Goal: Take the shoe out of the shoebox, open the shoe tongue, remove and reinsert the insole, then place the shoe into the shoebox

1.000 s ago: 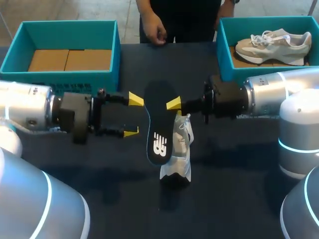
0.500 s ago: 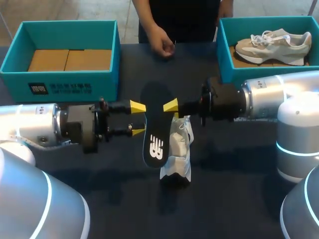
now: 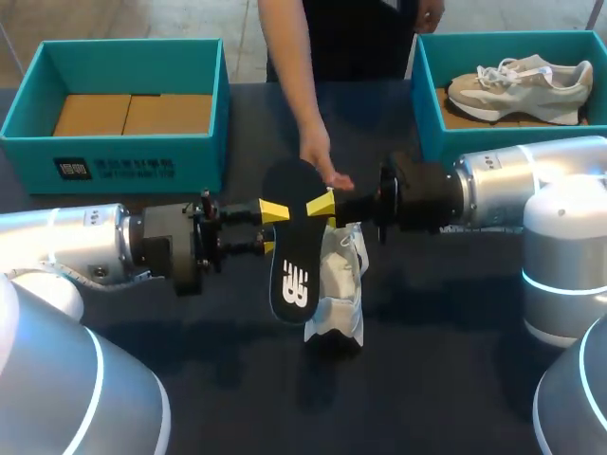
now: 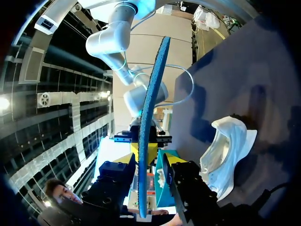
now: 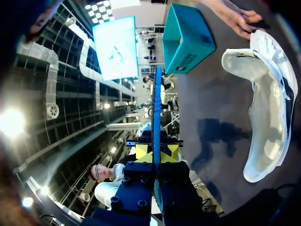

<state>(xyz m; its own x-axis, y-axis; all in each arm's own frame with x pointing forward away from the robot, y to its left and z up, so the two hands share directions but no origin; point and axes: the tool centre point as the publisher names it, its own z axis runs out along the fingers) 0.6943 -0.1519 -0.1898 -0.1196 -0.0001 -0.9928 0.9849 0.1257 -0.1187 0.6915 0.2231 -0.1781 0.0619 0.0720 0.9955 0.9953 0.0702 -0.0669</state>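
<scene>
My right gripper (image 3: 324,207) was clamped on the insole (image 3: 294,251), which hung mid-frame, its long axis roughly level, well above the shoe (image 3: 341,284) on the table, while my left gripper (image 3: 268,229), jaws apart, straddled the insole's opposite edge.

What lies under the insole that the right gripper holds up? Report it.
Under the insole, held by the right gripper, the white shoe lies on the table, showing past the insole's edge. The insole covers the shoe's other side, so that part is unseen.
</scene>
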